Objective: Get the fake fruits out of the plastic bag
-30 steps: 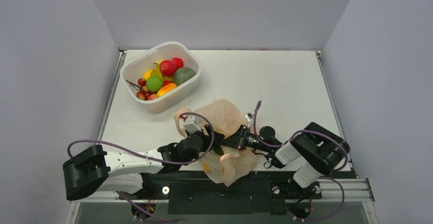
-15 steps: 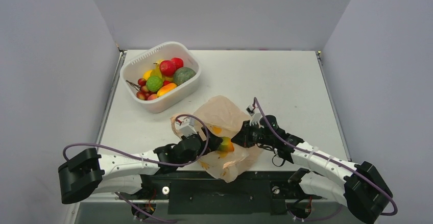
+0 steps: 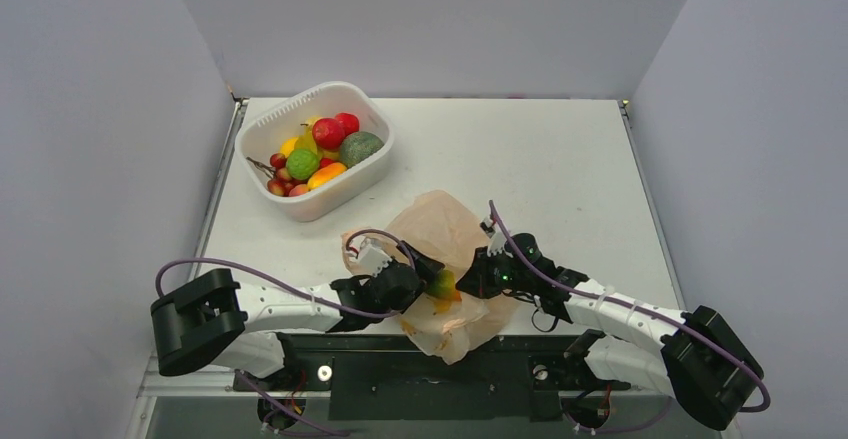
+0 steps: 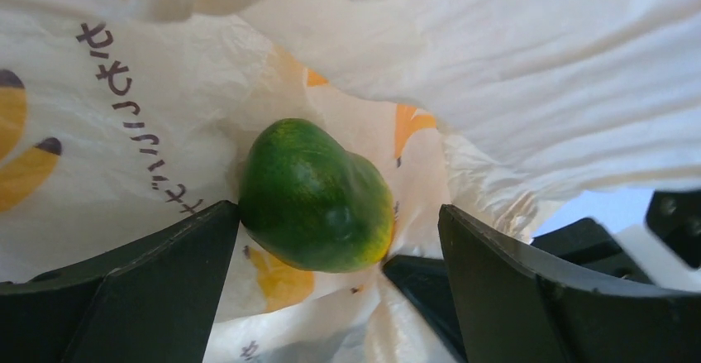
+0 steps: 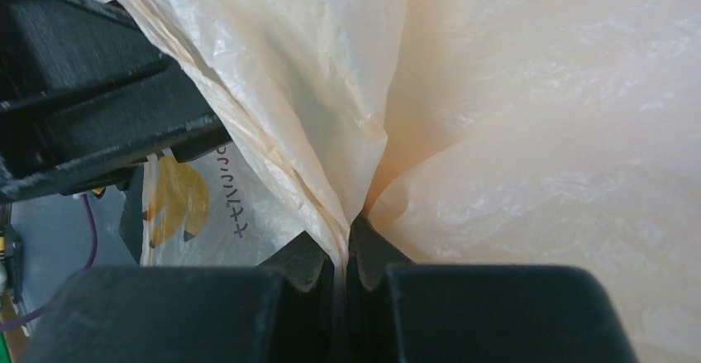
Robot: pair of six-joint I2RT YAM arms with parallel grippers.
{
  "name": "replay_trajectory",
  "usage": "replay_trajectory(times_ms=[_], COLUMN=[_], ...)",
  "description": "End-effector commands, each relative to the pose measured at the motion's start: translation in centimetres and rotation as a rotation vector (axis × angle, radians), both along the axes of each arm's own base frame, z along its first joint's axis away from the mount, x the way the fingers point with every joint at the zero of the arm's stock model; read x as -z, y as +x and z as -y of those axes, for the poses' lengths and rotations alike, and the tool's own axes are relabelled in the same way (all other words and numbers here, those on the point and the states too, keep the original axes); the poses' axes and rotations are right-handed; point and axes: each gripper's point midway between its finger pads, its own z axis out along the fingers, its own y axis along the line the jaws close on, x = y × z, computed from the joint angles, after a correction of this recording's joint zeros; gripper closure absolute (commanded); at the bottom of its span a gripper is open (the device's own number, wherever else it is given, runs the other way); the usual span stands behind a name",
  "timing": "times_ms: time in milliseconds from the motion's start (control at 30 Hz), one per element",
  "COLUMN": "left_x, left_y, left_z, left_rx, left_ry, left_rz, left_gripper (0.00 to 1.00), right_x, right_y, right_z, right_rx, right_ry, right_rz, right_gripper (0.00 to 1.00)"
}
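The plastic bag (image 3: 437,221), pale peach and crinkly, lies at the table's near edge between my two arms. My right gripper (image 5: 351,232) is shut on a fold of the plastic bag (image 5: 537,115) and holds its mouth up. One of the fake fruits (image 4: 314,196), glossy green with a yellow edge, lies inside on the printed film. My left gripper (image 4: 339,214) is open and reaches into the bag, with the fruit between its fingers. The left finger touches the fruit; the right finger stands apart. From above, the fruit (image 3: 441,282) shows between both grippers.
A white basket (image 3: 262,127) at the back left holds several more fruits, among them a dull dark-green one (image 3: 360,147). The table's near edge and the arms' mounting rail (image 3: 440,364) run right under the bag. Grey walls close in three sides.
My left gripper has opened wider and pushed right into the bag's mouth. My right arm has stretched out low over the table, still pinching the bag. The green fruit has come into view.
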Motion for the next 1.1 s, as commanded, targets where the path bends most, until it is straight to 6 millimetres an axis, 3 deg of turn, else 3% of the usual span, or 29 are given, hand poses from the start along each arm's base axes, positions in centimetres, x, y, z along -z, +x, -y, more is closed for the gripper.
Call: replay_trajectory(times_ms=[0, 200, 400, 467, 567, 633, 767, 800, 900, 1033, 1067], left_x=[-1.3, 1.0, 4.1, 4.6, 4.5, 3.9, 1.4, 0.1, -2.6, -7.7, -9.8], left_y=[1.7, 1.9, 1.8, 1.9, 2.0, 2.0, 1.8, 1.7, 1.0, -1.1, -2.3], left_z=[0.2, -1.5, -1.1, -1.2, -1.5, -1.6, -2.1, -1.9, -1.0, 0.6, 1.0], left_rx=[-0.174, -0.293, -0.288, -0.285, -0.268, -0.247, -0.179, -0.152, 0.018, 0.271, 0.343], left_ry=[-0.077, 0.0, 0.065, 0.08, 0.114, 0.124, 0.184, 0.168, 0.189, 0.04, -0.045], left_rz=[-0.032, -0.102, -0.143, -0.141, -0.111, -0.088, -0.011, 0.009, 0.101, 0.274, 0.306], left_gripper=[0.1, 0.1, 0.15, 0.23, 0.51, 0.67, 0.77, 0.79, 0.99, 1.0, 1.0], right_x=[-0.8, 0.3, 0.5, 0.4, 0.3, -0.2, -1.8, -2.2, -3.1, -4.8, -5.0], right_y=[1.2, 2.1, 2.5, 2.5, 2.5, 2.5, 3.0, 3.4, 4.8, 6.7, 6.8], right_z=[-0.3, 0.2, -0.2, -0.2, -0.2, -0.1, 0.6, 1.3, 3.3, 5.4, 5.4], right_rx=[-0.007, 0.008, -0.021, -0.026, -0.025, -0.023, 0.014, 0.048, 0.162, 0.299, 0.302], right_ry=[0.008, -0.026, -0.047, -0.042, -0.042, -0.042, -0.054, -0.073, -0.152, -0.21, -0.211], right_rz=[0.082, 0.071, 0.07, 0.07, 0.073, 0.082, 0.135, 0.156, 0.202, 0.266, 0.274], right_gripper=[1.0, 1.0, 1.0, 1.0, 1.0, 1.0, 1.0, 1.0, 1.0, 1.0, 1.0])
